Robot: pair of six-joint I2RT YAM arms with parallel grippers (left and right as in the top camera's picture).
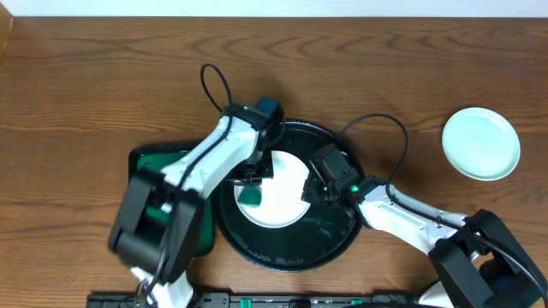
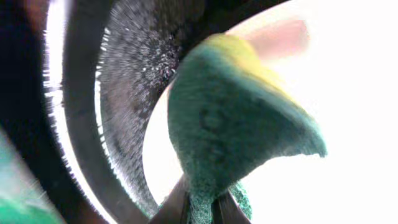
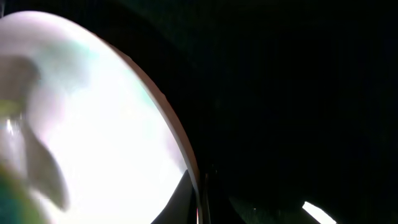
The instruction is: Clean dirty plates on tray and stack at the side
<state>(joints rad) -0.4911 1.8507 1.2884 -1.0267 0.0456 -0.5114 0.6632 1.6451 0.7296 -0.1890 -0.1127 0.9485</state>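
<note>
A white plate [image 1: 278,190] lies in the round black tray [image 1: 291,254] at the table's centre. My left gripper [image 1: 252,181] is shut on a green and yellow sponge [image 2: 230,118], pressed on the plate's left part; the sponge's green tip shows in the overhead view [image 1: 249,197]. My right gripper [image 1: 313,186] is shut on the plate's right rim [image 3: 180,149], one finger over it and one under. A second pale-mint plate [image 1: 481,143] lies alone at the far right. No scribble marks show on either plate.
A dark green rectangular tray [image 1: 154,162] lies left of the black tray, partly under my left arm. Cables loop above both wrists.
</note>
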